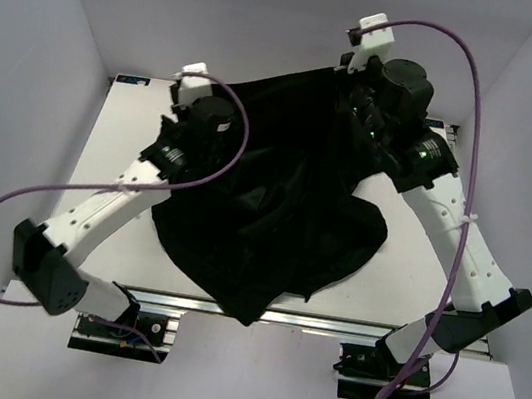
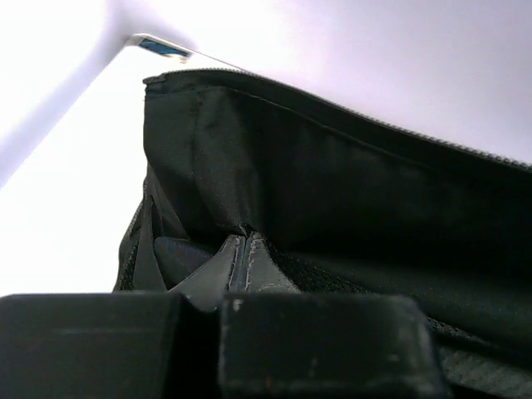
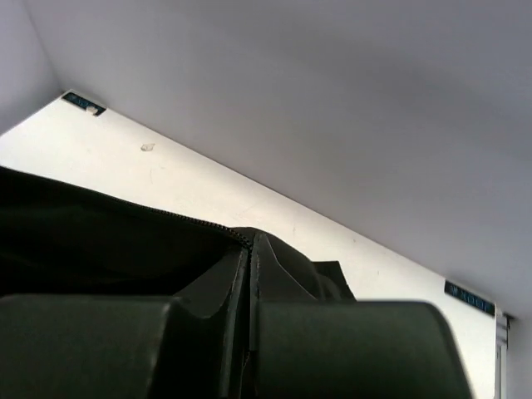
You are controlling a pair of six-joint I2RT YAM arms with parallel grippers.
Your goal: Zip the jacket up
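The left gripper (image 2: 243,249) is clenched on a fold of the jacket (image 1: 274,211). Its zipper edge (image 2: 349,112) runs straight off to the right, just beyond the jaws. The right gripper (image 3: 250,245), equally near, pinches the same fabric, with teeth trailing left. The blue labels (image 3: 468,297) at the table corners are too small to read.

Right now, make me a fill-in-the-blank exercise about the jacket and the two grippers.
1. The jacket is ____ in colour.
2. The left gripper is ____ on the jacket's fabric.
3. The right gripper is shut on the ____.
4. Each arm's cable is ____.

Missing words: black; shut; jacket; purple.
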